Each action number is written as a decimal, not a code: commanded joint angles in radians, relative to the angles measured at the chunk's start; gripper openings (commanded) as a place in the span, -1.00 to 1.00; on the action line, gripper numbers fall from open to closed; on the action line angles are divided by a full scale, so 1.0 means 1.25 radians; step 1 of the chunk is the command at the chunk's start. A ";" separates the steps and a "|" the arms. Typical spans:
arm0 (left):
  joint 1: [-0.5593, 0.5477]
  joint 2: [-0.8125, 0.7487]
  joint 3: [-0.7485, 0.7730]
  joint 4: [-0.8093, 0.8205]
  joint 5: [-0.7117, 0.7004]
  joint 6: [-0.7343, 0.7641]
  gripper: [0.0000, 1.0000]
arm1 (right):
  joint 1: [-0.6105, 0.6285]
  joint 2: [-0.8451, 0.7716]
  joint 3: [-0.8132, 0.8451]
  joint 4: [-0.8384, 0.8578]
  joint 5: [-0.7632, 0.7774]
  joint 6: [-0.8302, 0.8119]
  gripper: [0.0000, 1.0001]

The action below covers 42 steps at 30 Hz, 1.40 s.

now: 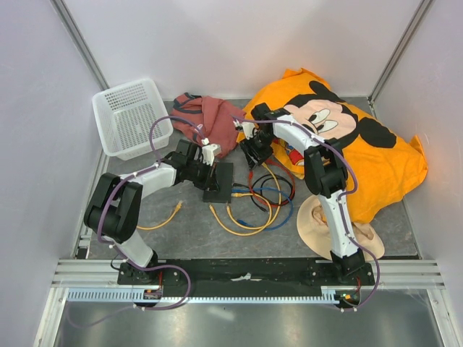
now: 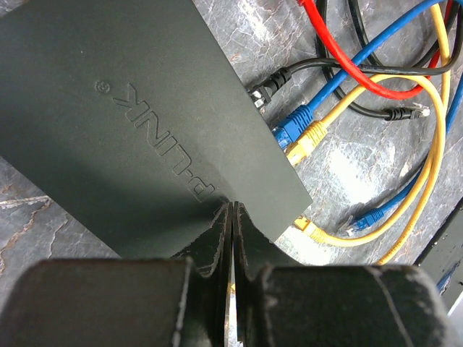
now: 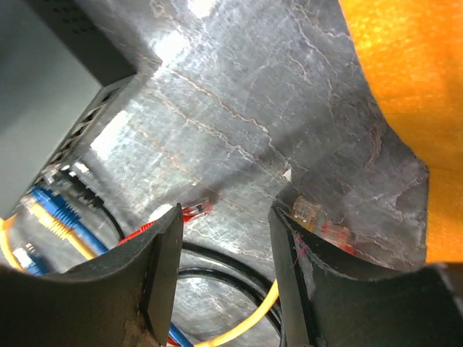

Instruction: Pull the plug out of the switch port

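Left wrist crops the switch (image 2: 130,123) (top, left edges unseen).

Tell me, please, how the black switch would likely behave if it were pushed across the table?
The switch looks flat, thin and rigid, so it would probably slide rather than tip. The black cable, blue cable and yellow cable that seem plugged into its edge would likely tug back.

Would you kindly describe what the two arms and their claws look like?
The left arm and right arm mix black joints with white links, each trailed by a purple cable. The left claw and right claw are matte black.
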 commanded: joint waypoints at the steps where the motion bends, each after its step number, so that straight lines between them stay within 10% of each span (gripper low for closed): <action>1: 0.003 -0.018 -0.016 0.006 -0.033 0.001 -0.87 | -0.008 -0.036 0.034 0.002 -0.145 -0.023 0.18; 20: 0.003 0.001 -0.003 -0.005 -0.032 0.001 -0.86 | 0.017 -0.013 0.055 -0.025 -0.449 -0.027 -0.03; 42: 0.003 0.022 0.009 -0.018 -0.036 0.022 -0.85 | 0.039 0.064 0.002 -0.004 -0.331 0.008 -0.06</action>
